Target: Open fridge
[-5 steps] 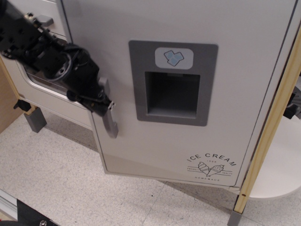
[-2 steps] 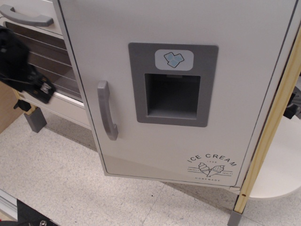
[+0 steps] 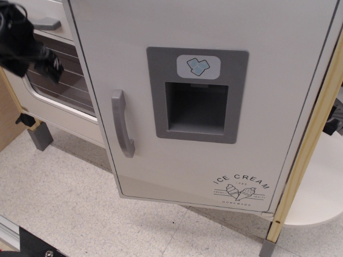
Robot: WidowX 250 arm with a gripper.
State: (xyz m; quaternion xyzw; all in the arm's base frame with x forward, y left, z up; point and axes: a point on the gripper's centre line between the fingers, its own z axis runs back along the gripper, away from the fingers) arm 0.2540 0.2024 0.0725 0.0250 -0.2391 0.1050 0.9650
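Pincer [image 3: 51, 67] has pulled up and left since a sec ago, off the handle [image 3: 122, 124], holding nothing; opening can't tell, blurred. Fridge [image 3: 214, 107] sits right of it, door slightly ajar, more swing prob. needed.

Smooth matt white fridge [image 3: 214, 32] door, matt grey plastic handle [image 3: 122, 124].

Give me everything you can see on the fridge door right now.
The fridge door is a large white matte panel, plastic by its look, filling most of the view. A grey vertical handle sits near its left edge, untouched. A grey recessed dispenser panel carries a blue ice-cube sticker; "ICE CREAM" print is at lower right. It appears slightly ajar. The gripper is off to the upper left, clear of it.
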